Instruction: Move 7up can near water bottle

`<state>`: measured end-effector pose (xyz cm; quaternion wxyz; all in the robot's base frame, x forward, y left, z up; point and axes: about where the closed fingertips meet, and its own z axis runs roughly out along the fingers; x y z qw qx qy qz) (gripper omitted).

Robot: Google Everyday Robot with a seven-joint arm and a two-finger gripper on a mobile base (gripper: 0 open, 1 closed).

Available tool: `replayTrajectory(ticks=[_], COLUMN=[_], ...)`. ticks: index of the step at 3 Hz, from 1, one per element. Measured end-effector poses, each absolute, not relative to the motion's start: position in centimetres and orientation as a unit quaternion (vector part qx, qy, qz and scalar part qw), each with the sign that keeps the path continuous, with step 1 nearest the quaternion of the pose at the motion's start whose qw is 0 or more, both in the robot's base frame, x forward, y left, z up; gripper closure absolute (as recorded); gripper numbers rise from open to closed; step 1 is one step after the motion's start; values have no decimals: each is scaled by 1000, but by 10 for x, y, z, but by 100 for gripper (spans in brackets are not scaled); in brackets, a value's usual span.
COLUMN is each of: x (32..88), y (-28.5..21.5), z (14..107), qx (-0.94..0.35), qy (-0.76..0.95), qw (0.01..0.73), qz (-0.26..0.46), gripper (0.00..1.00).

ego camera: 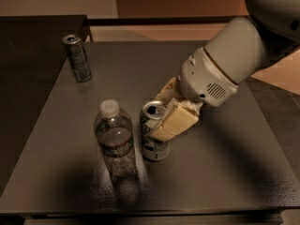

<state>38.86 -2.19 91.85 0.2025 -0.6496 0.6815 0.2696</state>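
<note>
Beige-padded hand (159, 117) opening around 7up can (153, 149) | can upright, on or just above worktop (225, 172), just beside water bottle (115, 139), apart | risk: toppling bottle by overshoot toward it; tipping can on skewed release.

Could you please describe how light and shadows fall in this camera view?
Camera view: dim, warm light; the water bottle casts a soft shadow toward the near edge of the table, with speckled sheen around it; the shadow of the arm darkens the table beside the 7up can, which the gripper is releasing.
</note>
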Motion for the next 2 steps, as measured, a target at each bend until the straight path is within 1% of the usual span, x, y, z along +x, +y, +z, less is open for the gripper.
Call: replayTrajectory(ticks=[2], x=[379], y=[-17], z=[908], qx=[-633], qy=[691], qw=[207], qz=[280], gripper=[35])
